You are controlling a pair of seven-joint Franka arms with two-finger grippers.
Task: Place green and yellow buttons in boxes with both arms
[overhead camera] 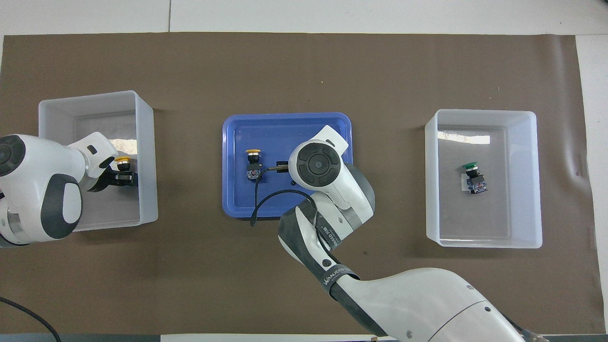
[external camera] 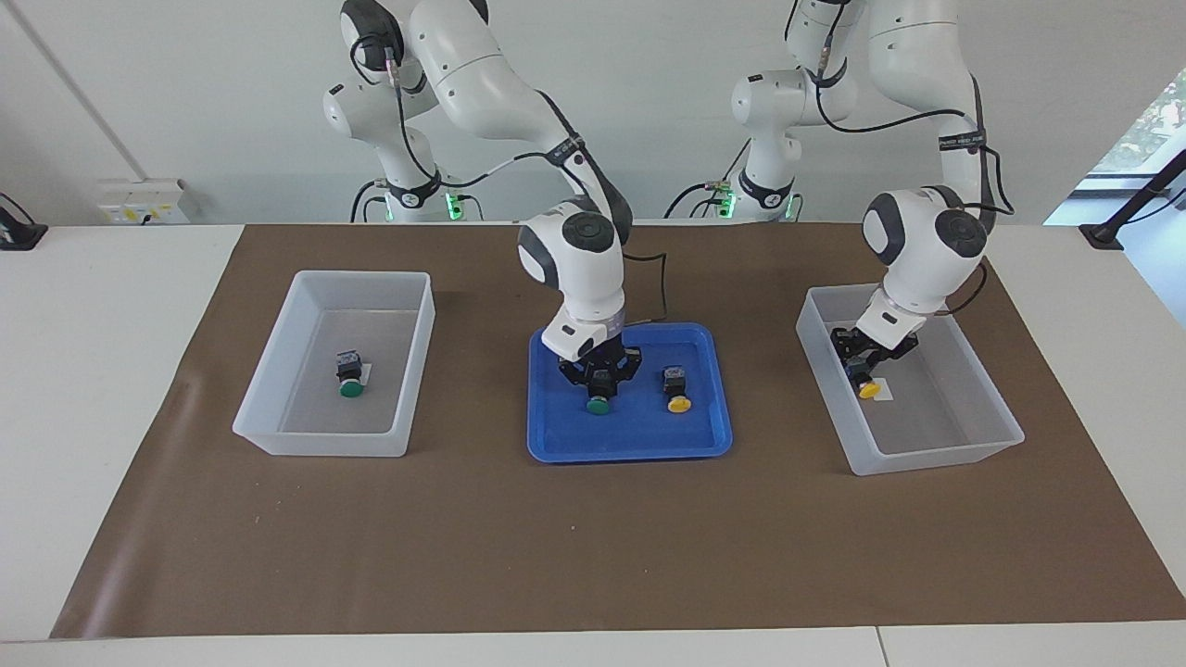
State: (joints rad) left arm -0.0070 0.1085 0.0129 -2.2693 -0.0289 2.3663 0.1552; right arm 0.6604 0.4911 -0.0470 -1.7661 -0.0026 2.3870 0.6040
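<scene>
A white table (external camera: 102, 389) carries a wide brown mat (external camera: 593, 537), which lies under the right gripper (external camera: 600, 375) and the left gripper (external camera: 866, 366). A plain white wall (external camera: 213, 83) stands higher than both grippers. From the left gripper toward the left arm's end of the table, a window (external camera: 1149, 120) shows daylight and green leaves. From the right gripper toward the right arm's end, a white socket box (external camera: 139, 200) sits on the wall.

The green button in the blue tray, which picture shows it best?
The facing view. There the green button lies on the blue tray, its cap showing just below the right gripper. In the overhead view the right arm's wrist covers that button, so only the tray around it shows.
</scene>
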